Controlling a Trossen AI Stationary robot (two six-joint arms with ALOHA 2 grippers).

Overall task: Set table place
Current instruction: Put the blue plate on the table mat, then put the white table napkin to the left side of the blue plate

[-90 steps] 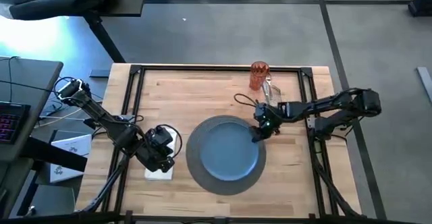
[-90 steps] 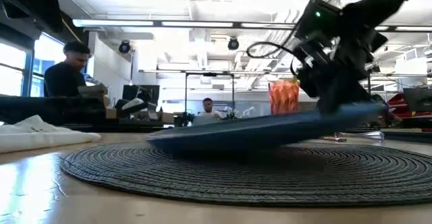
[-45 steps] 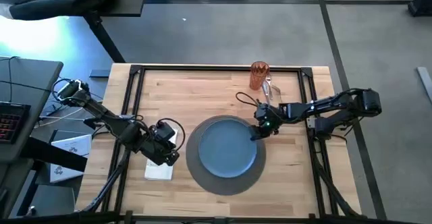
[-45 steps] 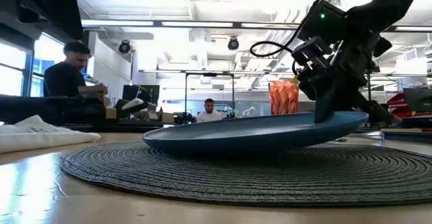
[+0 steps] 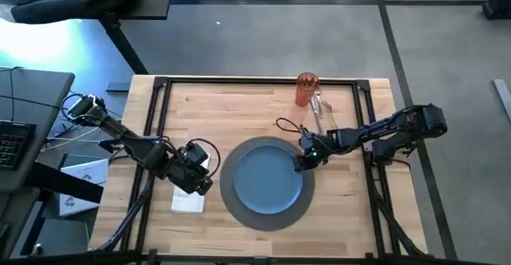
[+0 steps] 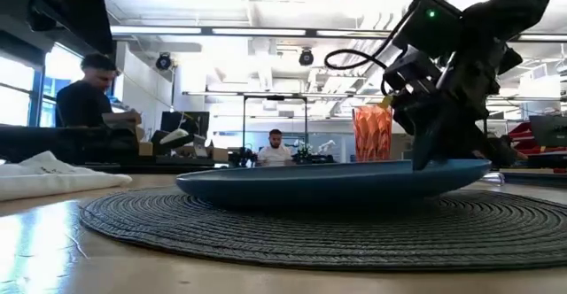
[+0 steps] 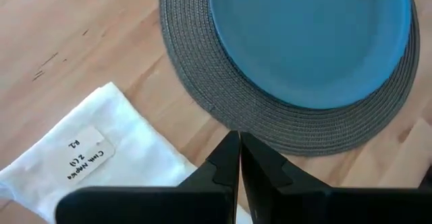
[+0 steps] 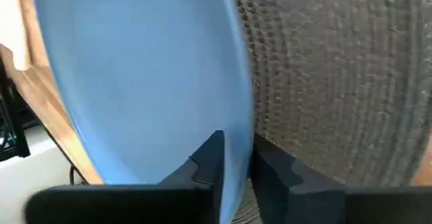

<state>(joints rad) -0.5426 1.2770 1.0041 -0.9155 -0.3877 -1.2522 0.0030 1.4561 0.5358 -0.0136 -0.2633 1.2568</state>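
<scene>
My right hand (image 5: 302, 163) pinches the plate (image 5: 267, 180) rim, flat on the mat (image 5: 227, 193); I should open gently and lift clear without dragging it.

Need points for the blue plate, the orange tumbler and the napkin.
blue plate (image 5: 267, 179), high view, centre of its face.
orange tumbler (image 5: 306, 89), high view, middle of its side.
napkin (image 7: 101, 153), left wrist view, on the cloth by its label.
</scene>
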